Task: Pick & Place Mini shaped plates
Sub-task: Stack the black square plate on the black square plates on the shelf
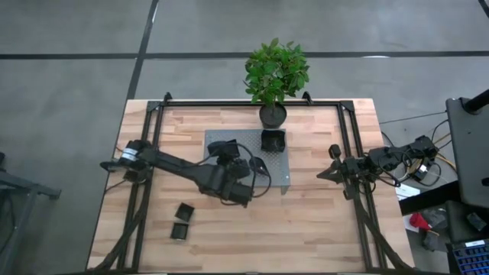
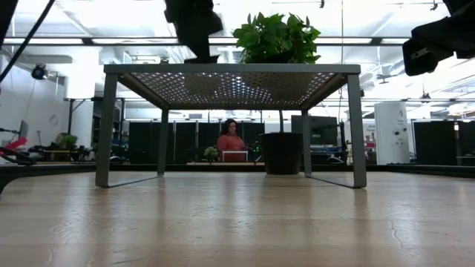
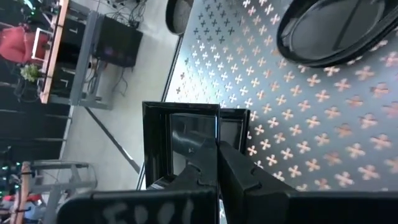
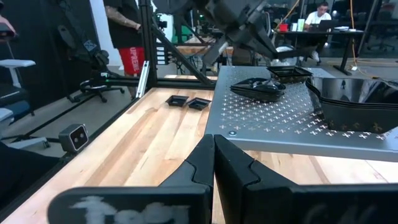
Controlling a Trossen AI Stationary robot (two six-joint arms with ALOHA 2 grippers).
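A grey perforated platform (image 1: 281, 180) stands mid-table. My left gripper (image 1: 226, 155) is over its left part, shut on a black square mini plate (image 3: 186, 140); the right wrist view shows that plate (image 4: 290, 73) too. A leaf-shaped plate (image 1: 257, 164) lies on the platform's middle. Square plates (image 1: 273, 140) are stacked on its far edge. Two more small plates (image 1: 185, 211) (image 1: 180, 230) lie on the wood at the near left. My right gripper (image 1: 322, 174) is shut, holds nothing, and hangs level at the right, short of the platform. My left gripper pinches the square plate's rim (image 3: 217, 138) between its two fingers, at the middle of one side. The fingers slant down from the table's near left. The plate sits close over the platform's left part (image 4: 292, 79); whether it touches the platform I cannot tell.
A potted plant (image 1: 273, 114) stands at the table's far edge, just behind the platform. Black frame rails (image 1: 157, 122) run along the left, right and far sides. Bare wood (image 1: 306, 229) lies near the front edge. A person sits in the room beyond (image 2: 231, 141).
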